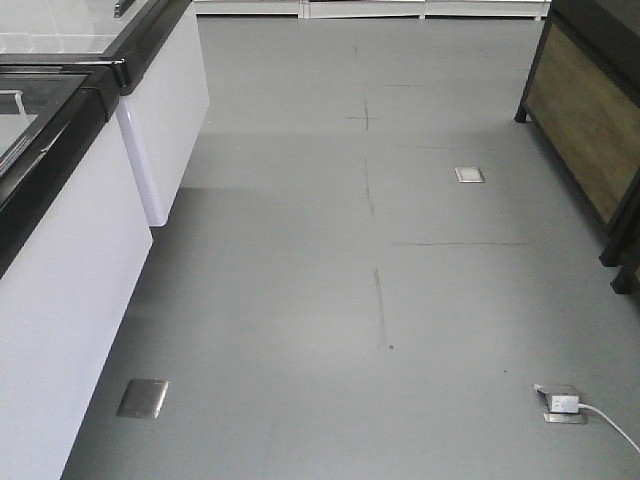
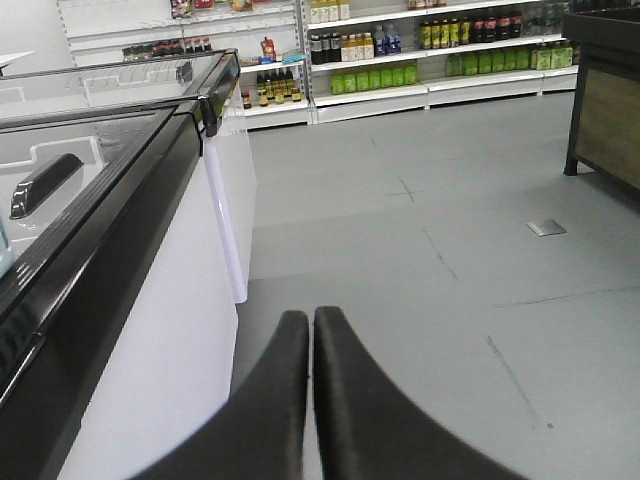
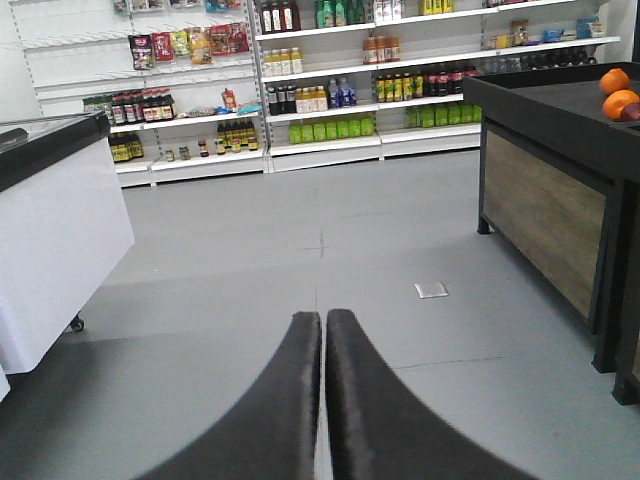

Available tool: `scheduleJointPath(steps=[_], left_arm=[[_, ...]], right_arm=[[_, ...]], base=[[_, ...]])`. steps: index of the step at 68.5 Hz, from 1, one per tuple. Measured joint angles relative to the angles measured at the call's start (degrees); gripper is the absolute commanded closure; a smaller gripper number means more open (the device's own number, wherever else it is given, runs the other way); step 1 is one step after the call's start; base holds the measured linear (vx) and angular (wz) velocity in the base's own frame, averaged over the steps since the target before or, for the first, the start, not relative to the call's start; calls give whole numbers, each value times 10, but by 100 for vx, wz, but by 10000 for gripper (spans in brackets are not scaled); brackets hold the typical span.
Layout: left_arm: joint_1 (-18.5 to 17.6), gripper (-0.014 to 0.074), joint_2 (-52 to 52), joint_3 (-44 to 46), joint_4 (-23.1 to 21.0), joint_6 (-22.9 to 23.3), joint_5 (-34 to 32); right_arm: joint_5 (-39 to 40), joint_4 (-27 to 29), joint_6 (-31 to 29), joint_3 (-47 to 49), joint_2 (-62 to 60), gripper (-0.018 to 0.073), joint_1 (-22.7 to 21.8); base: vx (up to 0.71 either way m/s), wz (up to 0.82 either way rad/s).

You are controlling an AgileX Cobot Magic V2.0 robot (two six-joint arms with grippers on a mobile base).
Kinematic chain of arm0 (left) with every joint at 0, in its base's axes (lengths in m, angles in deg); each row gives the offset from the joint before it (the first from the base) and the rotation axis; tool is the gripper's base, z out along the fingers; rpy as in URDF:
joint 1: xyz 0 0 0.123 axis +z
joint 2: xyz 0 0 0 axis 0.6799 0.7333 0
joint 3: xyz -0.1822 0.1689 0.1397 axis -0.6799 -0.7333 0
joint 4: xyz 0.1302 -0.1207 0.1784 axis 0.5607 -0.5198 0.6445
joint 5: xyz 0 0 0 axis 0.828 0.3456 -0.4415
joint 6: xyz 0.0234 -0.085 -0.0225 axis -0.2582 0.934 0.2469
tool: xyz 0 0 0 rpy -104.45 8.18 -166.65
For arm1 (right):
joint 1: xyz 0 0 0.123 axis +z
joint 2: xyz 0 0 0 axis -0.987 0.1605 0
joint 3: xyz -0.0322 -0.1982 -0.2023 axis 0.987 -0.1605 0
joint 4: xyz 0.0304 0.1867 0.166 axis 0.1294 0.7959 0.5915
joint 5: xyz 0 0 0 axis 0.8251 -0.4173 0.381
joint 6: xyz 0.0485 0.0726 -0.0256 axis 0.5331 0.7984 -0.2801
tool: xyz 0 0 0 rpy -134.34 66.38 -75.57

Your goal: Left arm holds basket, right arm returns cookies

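The basket and the cookies are out of view in all three views. My left gripper shows its two black wedge jaws pressed together with nothing between them, hanging over grey floor beside a white freezer. My right gripper is likewise shut and empty, pointing down an aisle toward stocked shelves. Neither arm appears in the front view.
White chest freezers with black-framed glass lids line the left. A dark wooden produce stand with oranges stands at right. Shelves of bottles run along the back wall. Floor sockets and a plug lie on the floor.
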Motion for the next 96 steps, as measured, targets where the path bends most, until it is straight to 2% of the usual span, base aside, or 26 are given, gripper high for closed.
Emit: scheduleJointPath(steps=[43, 57, 64, 75, 88, 96], left_arm=[[0, 602, 0, 0, 0, 0, -1], [0, 602, 0, 7, -1, 4, -43], [0, 602, 0, 47, -4, 12, -59], [0, 602, 43, 166, -1, 12, -62], [0, 602, 203, 304, 0, 12, 7], [0, 600, 273, 342, 0, 12, 42]], right_arm=[[0, 0, 0, 0, 0, 567, 0], [0, 0, 0, 0, 0, 567, 0], [0, 0, 0, 0, 0, 567, 0], [0, 0, 0, 0, 0, 567, 0], [0, 0, 0, 0, 0, 567, 0], [0, 0, 0, 0, 0, 567, 0]], base=[[0, 0], [0, 0], [0, 0], [0, 0], [0, 0], [0, 0]])
